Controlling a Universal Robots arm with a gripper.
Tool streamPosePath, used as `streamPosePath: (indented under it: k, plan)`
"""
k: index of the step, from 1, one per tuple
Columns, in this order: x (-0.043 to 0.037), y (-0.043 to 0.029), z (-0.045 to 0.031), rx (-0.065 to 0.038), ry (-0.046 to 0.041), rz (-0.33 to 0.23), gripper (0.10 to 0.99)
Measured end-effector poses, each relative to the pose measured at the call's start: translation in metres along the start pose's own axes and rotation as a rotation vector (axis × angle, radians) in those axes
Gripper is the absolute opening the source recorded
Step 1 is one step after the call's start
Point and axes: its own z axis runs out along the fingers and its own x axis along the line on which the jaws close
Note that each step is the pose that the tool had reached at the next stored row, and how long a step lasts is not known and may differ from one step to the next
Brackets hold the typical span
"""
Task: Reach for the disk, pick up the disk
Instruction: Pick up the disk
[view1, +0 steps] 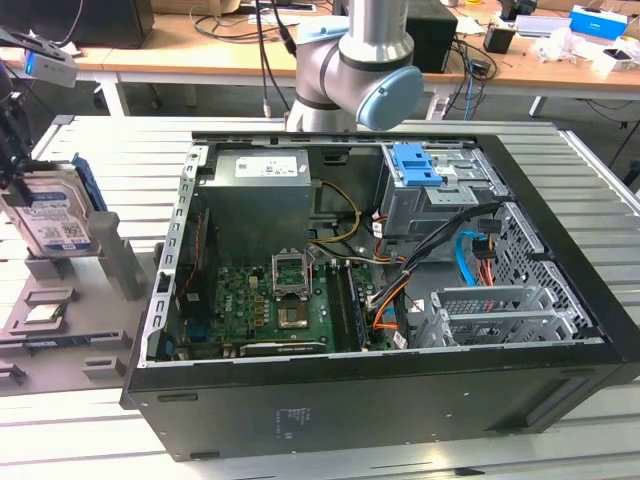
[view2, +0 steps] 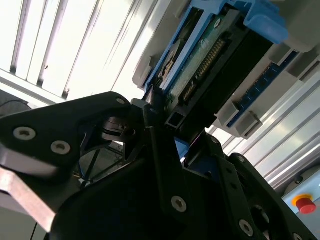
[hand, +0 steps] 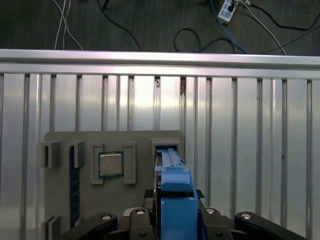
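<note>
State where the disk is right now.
At the exterior view's far left, the disk stands upright on the grey holder, beside the open computer case.

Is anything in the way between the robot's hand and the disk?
Nothing visible is. In the first wrist view the hand is right at the disk, which stands on edge in the grey holder.

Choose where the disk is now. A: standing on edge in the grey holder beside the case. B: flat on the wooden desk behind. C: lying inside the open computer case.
A: in the exterior view the disk stands on edge in the grey holder, on the exterior view's left, outside the computer case.
</note>
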Motion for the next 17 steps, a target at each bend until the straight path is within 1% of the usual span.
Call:
streamPosePath:
  k: [2, 7, 9, 11, 17]
  plan:
    - [0.0000, 0.0001, -0.0055, 0.000, 0.0000, 0.000, 0.365]
    - [0.0000, 0.0004, -0.0152, 0.000, 0.0000, 0.000, 0.365]
    - [0.0000, 0.0006, -0.0210, 0.000, 0.0000, 0.000, 0.365]
    - [0.0000, 0.0007, -0.0243, 0.000, 0.0000, 0.000, 0.365]
    - [0.0000, 0.0011, -0.0398, 0.000, -0.0001, 0.000, 0.365]
